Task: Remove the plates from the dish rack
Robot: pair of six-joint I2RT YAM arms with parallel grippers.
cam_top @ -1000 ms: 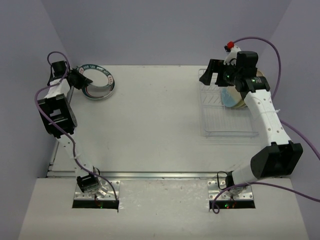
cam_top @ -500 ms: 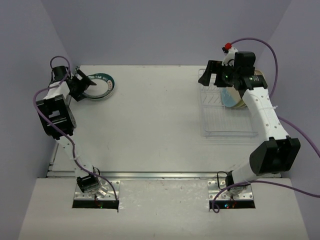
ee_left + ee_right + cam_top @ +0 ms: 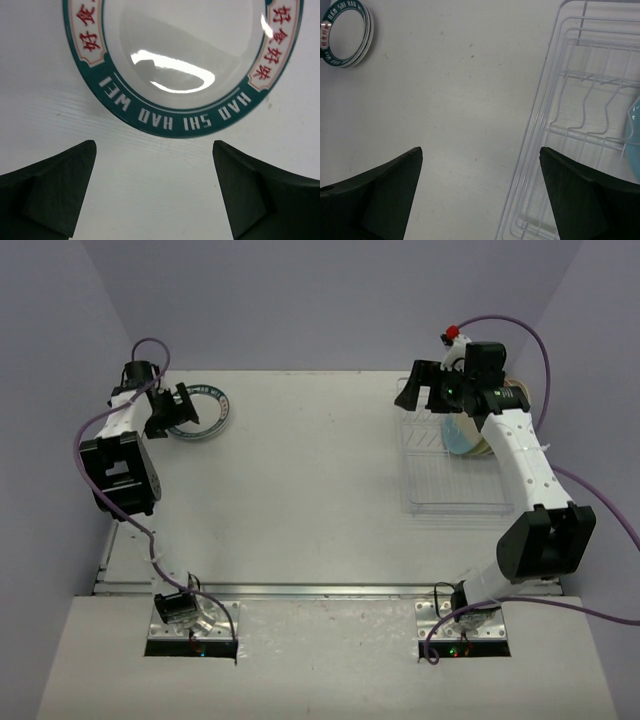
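Note:
A white plate with a green rim and red characters [image 3: 175, 121] lies flat on the table at the far left [image 3: 207, 410], on top of a small stack [image 3: 347, 35]. My left gripper [image 3: 177, 406] [image 3: 154, 150] stands open just off its near rim, with only bare table between the fingers. The see-through dish rack [image 3: 455, 480] [image 3: 580, 125] sits at the right. A light blue plate [image 3: 458, 435] [image 3: 634, 135] stands on edge in it, with a cream plate [image 3: 488, 447] behind. My right gripper [image 3: 420, 390] [image 3: 480, 152] hangs open above the rack's far left corner.
Purple walls close in the table at the back and both sides. The rack's wire dividers [image 3: 592, 107] stand upright in front of the blue plate. Purple cables loop off both arms.

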